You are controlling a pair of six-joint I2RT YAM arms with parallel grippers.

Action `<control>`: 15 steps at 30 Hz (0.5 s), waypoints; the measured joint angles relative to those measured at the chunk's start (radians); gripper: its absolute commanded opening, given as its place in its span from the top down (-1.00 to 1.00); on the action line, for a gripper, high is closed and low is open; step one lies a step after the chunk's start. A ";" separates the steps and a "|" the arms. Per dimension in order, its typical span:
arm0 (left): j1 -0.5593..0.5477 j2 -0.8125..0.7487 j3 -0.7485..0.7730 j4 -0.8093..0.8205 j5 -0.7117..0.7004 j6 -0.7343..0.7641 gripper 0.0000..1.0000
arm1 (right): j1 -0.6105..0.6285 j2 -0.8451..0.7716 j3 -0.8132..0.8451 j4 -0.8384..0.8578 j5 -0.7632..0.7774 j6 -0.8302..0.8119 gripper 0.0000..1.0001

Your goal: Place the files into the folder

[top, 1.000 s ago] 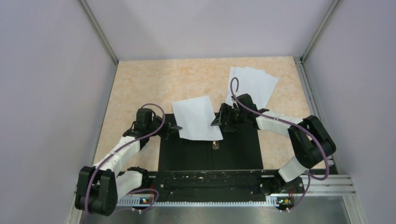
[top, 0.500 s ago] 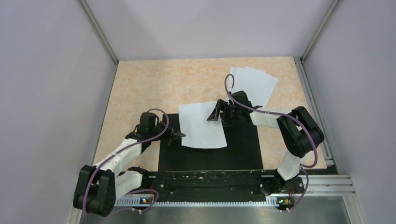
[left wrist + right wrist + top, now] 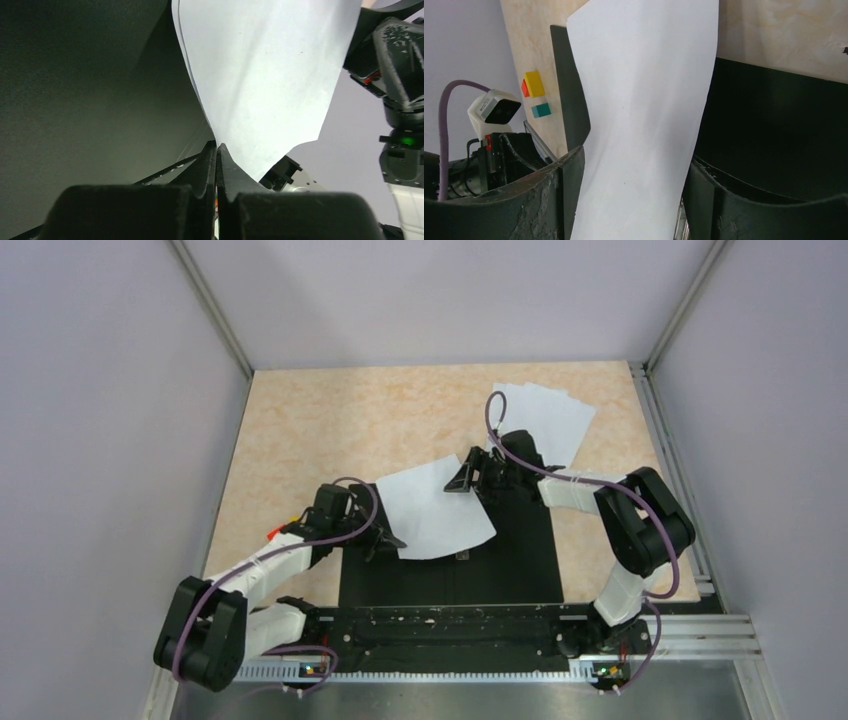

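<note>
Compared with a second ago, the left gripper (image 3: pixel 388 540) has swung inward toward 5 o'clock. The white sheet (image 3: pixel 440 515) now bows over the open black folder (image 3: pixel 500 560) at centre. The left fingers (image 3: pixel 207 165) are pressed together, pinching the sheet's near corner. The right gripper (image 3: pixel 466 483) has its fingers spread, with the sheet's far end between them. More files (image 3: pixel 545 420) lie at 1 o'clock on the beige marbled surface (image 3: pixel 330 430), which is ringed by pale lilac walls (image 3: pixel 100 440).

Left fingers (image 3: pixel 207 172) together, right fingers (image 3: pixel 556 200) apart
</note>
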 measured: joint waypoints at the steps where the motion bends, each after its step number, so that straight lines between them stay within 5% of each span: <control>1: -0.005 0.004 0.000 -0.003 -0.001 0.008 1.00 | 0.000 0.000 -0.001 0.005 -0.003 0.000 -0.29; 15: -0.111 0.066 0.041 -0.056 -0.095 0.148 1.00 | -0.010 0.000 -0.070 -0.016 -0.016 -0.023 0.12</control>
